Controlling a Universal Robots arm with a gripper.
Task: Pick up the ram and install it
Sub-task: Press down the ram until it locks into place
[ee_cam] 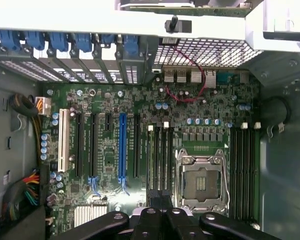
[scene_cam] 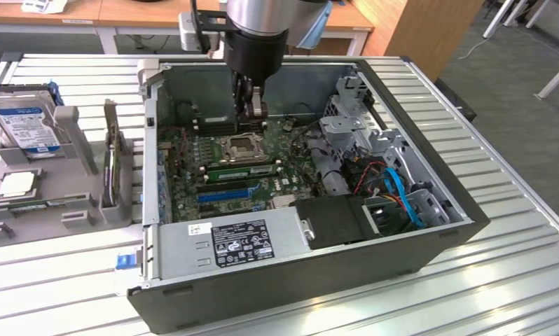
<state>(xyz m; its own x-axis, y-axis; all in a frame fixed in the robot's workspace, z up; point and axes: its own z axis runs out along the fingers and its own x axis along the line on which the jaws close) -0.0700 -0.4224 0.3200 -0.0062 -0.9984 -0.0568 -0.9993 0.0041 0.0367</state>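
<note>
My gripper (scene_cam: 252, 112) hangs inside the open computer case (scene_cam: 429, 238), fingers pressed together and holding nothing, just above the motherboard (scene_cam: 190, 150) near the empty processor socket (scene_cam: 242, 148). A green memory stick (scene_cam: 242, 171) sits in a slot just beside that socket, on the near side in the exterior view. From my wrist I see the blue slot (ee_cam: 122, 145), the socket (ee_cam: 200, 182) and black memory slots (ee_cam: 160, 157)
</note>
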